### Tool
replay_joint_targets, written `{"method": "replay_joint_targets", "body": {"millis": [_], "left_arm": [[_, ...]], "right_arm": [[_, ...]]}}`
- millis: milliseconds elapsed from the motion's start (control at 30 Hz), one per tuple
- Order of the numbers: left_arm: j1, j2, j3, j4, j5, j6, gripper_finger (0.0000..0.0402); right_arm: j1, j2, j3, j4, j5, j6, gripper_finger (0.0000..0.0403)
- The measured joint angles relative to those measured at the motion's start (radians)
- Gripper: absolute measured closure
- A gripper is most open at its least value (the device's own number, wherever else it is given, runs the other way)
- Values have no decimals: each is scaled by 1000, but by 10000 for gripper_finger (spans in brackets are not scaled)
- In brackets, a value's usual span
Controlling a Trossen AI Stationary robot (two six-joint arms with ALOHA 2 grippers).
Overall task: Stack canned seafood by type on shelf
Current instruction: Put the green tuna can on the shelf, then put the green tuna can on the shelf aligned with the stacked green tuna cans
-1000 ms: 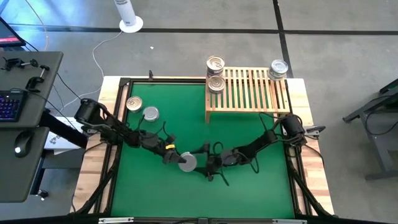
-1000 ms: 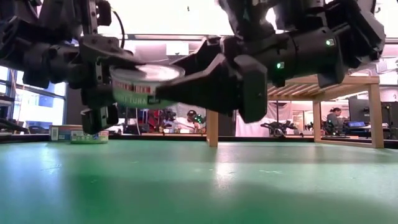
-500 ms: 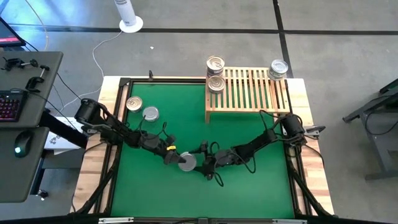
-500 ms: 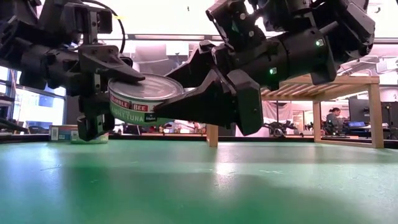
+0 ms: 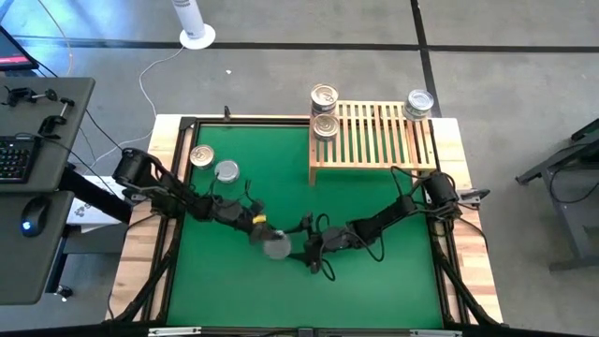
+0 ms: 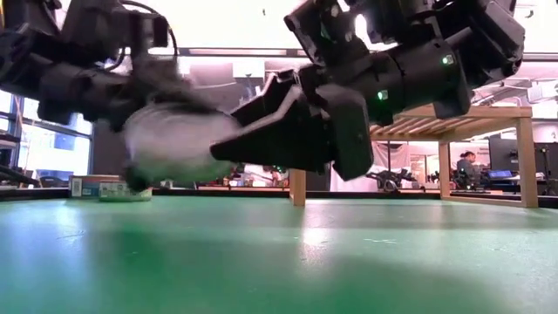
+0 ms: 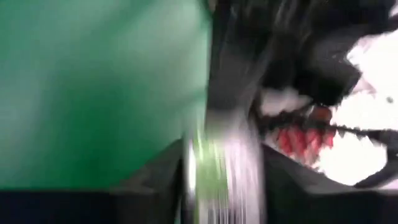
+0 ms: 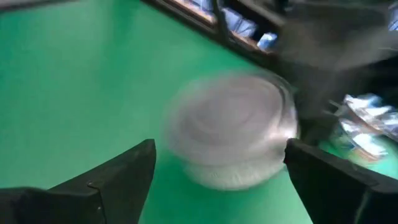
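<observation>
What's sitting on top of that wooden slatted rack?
Tins on the shelf: two stacks at its left end, another at its right. Lower tins are covered from above.

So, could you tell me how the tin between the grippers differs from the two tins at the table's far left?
The tin between the grippers is off the mat, mid-table; the two tins rest on the green mat. It is blurred; they look sharp. All are squat and round.
</observation>
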Motion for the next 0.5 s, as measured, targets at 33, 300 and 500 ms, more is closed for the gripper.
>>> {"method": "replay_joint_targets", "body": {"millis": [33, 300, 500], "left_arm": [[5, -5, -1, 16, -13, 4, 212], [29, -4, -13, -18, 13, 45, 84], [74, -30, -14, -33, 89, 149, 90]], "right_arm": [[2, 0, 2, -8, -14, 18, 60], [-19, -11, -2, -118, -49, 121, 98], [-37, -11, -4, -156, -36, 181, 101]]}}
